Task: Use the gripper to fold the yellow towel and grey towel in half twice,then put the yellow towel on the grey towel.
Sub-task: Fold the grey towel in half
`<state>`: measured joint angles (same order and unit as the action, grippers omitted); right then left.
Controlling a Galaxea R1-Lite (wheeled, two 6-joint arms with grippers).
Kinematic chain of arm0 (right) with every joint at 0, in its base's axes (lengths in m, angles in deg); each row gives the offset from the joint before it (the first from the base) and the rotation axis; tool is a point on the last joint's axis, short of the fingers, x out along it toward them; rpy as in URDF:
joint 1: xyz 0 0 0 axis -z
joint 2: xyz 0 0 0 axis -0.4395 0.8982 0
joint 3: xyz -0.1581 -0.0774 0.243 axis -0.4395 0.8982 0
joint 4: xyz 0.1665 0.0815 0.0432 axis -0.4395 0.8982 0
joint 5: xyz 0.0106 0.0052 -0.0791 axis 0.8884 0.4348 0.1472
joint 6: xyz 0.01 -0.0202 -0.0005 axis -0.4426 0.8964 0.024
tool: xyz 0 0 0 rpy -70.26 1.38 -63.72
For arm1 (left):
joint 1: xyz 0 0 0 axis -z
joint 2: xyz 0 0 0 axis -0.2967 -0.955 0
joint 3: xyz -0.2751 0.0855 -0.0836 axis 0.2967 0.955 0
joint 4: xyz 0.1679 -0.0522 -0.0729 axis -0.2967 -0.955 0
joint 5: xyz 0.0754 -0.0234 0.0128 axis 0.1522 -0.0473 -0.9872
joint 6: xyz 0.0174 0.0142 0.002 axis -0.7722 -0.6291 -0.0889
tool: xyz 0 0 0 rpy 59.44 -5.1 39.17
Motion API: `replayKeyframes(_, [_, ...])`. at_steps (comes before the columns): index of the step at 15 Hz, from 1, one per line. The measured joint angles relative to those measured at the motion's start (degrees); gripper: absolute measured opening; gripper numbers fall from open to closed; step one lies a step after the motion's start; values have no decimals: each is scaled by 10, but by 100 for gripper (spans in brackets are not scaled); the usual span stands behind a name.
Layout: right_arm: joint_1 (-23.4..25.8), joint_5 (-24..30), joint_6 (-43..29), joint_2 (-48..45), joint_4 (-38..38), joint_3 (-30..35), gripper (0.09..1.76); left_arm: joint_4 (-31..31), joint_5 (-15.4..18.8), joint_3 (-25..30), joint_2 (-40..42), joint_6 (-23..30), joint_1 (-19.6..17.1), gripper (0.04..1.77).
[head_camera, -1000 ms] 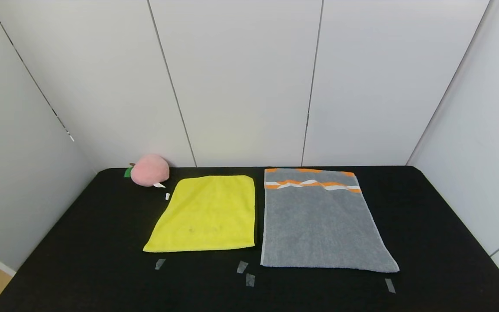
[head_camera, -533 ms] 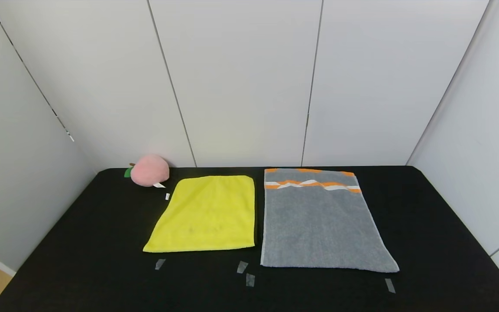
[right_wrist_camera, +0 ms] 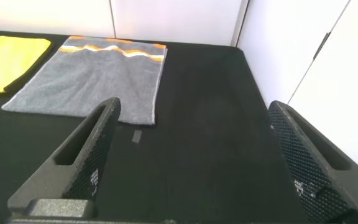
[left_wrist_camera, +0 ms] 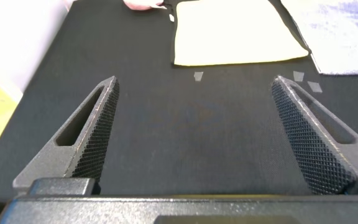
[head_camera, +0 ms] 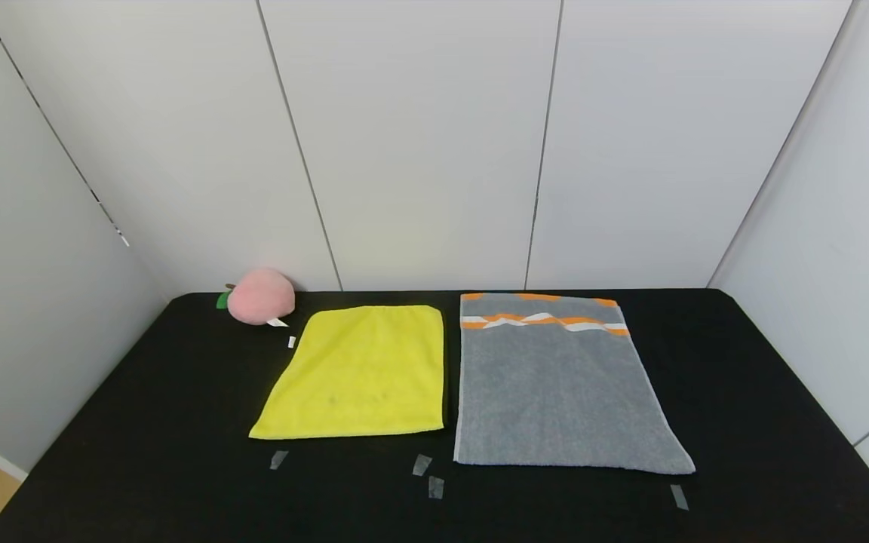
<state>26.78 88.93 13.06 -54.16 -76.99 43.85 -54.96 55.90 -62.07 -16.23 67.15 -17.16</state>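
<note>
The yellow towel (head_camera: 361, 373) lies flat and unfolded on the black table, left of centre; it also shows in the left wrist view (left_wrist_camera: 232, 34). Right beside it the larger grey towel (head_camera: 555, 392) lies flat, its orange and white bands at the far end; the right wrist view shows the grey towel (right_wrist_camera: 95, 78) too. Neither arm appears in the head view. My left gripper (left_wrist_camera: 194, 84) hangs open over bare table short of the yellow towel's near edge. My right gripper (right_wrist_camera: 194, 106) is open over bare table beside the grey towel's near right corner. Both hold nothing.
A pink plush peach (head_camera: 260, 296) sits at the back left, close to the yellow towel's far corner. Small tape marks (head_camera: 422, 464) dot the black table (head_camera: 140, 422) near the towels' front edges. White walls enclose the table on three sides.
</note>
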Motion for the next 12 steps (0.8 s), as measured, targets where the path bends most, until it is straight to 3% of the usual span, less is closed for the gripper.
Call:
replayKeyframes(4, [-1, 16, -7, 3, 30, -31, 171, 7, 19, -30, 0, 3, 0, 172])
replayKeyframes(8, [0, 15, -8, 39, 70, -118, 171, -34, 48, -133, -19, 2, 0, 172])
replayKeyframes(12, [11, 19, -8, 138, 77, -216, 171, -56, 51, -234, -109, 1, 12, 172])
